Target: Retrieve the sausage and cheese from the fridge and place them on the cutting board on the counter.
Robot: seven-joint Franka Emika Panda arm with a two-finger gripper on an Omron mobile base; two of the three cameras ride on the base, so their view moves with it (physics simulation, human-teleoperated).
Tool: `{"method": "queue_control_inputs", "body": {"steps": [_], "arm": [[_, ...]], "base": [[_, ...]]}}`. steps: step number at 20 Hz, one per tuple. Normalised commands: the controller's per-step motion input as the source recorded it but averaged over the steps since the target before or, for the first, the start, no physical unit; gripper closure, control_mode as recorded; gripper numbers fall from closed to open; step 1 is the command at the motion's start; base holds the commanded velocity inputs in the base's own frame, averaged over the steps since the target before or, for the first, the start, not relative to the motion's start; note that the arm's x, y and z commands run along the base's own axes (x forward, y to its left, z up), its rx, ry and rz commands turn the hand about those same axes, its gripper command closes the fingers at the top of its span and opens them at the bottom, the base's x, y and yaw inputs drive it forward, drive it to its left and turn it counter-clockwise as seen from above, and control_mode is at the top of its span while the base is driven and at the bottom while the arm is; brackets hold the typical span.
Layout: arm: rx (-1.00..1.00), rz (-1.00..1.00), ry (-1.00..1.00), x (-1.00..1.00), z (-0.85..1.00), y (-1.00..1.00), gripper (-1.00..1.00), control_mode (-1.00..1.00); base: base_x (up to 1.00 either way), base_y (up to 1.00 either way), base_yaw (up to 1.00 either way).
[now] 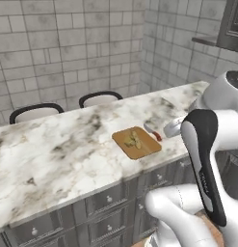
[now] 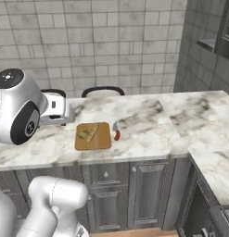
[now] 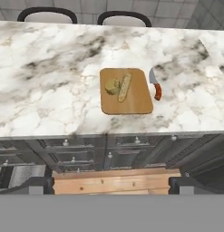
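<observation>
Marble counter (image 1: 58,149), left base view: the cutting board (image 1: 145,147) carries pale pieces, which I judge to include the cheese (image 1: 133,140); a red-handled knife (image 1: 153,132) lies just beside the board.

Right base view: two pale items rest on the board; neither reads as dark red-brown, so I cannot confirm the sausage (image 2: 91,132).

Hand view: my fingers (image 3: 40,185) stand fully apart, holding nothing, pulled back over the counter's front edge. Placement appears incomplete.
</observation>
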Motion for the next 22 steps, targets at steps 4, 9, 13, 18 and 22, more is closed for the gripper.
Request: {"method": "queue_control_inputs", "body": {"steps": [4,9,13,18,22], "arm": [[0.00,0.00,0.00,0.00,0.00,0.00,-1.00,1.00],[0.00,0.00,0.00,0.00,0.00,0.00,-1.00,1.00],[0.00,0.00,0.00,0.00,0.00,0.00,-1.00,1.00],[0.00,0.00,0.00,0.00,0.00,0.00,-1.00,1.00],[0.00,0.00,0.00,0.00,0.00,0.00,-1.00,1.00]], "base": [[-0.93,0.09,0.33],[-0.65,0.70,0.73],[-0.17,0.94,0.84],[0.41,1.00,0.45],[0.71,0.97,0.28]]}}
